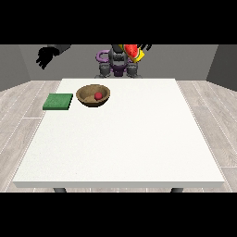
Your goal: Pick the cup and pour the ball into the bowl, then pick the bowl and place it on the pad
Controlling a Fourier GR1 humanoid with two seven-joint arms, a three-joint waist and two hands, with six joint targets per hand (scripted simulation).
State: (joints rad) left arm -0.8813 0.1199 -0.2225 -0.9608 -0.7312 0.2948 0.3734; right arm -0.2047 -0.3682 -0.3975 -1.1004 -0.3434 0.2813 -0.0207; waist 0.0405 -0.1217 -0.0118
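Note:
A brown bowl (88, 98) stands on the white table's (120, 143) far left part, and the red ball (98, 96) lies inside it. Left of the bowl, a flat green pad (58, 102) lies at the table's left edge. High in front of the robot's torso (117, 62), well above and behind the table's far edge, the hand at the view's right (146, 46) holds a red and yellow cup (134, 52), tilted. The hand at the view's left (45, 56) hangs raised beyond the table's far left corner, above and behind the pad, fingers relaxed and holding nothing.
Grey floorboards surround the table, with a grey wall behind the robot. The pad and bowl lie almost touching. Apart from them, the tabletop is bare white.

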